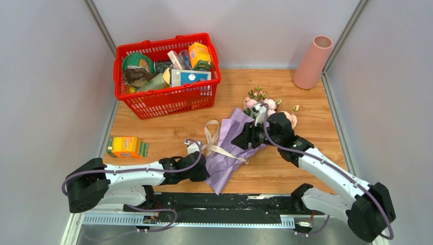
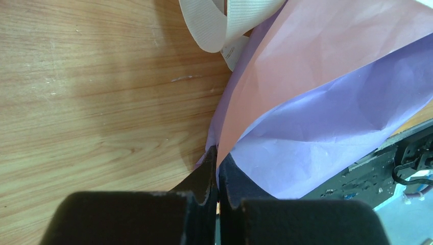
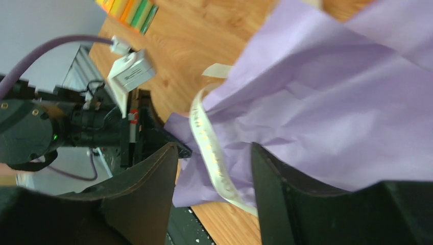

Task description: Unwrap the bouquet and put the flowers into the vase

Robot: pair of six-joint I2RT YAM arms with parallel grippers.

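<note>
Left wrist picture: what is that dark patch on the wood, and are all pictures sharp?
Left wrist view: a soft shadow darkens the table beside the paper; the left fingers, closest to the lens, look blurred. Right wrist view: the right fingers are soft too. Top view: even light, sharp, faint shadows only.

The lilac paper (image 1: 227, 153) is concealing the flower stems. The right arm (image 1: 280, 131) is masking some blooms (image 1: 253, 102). The ribbon (image 2: 204, 30) is running off the left wrist view's top edge.

White-and-black arms (image 1: 127, 179) with thin purple cables (image 1: 327, 166)
</note>
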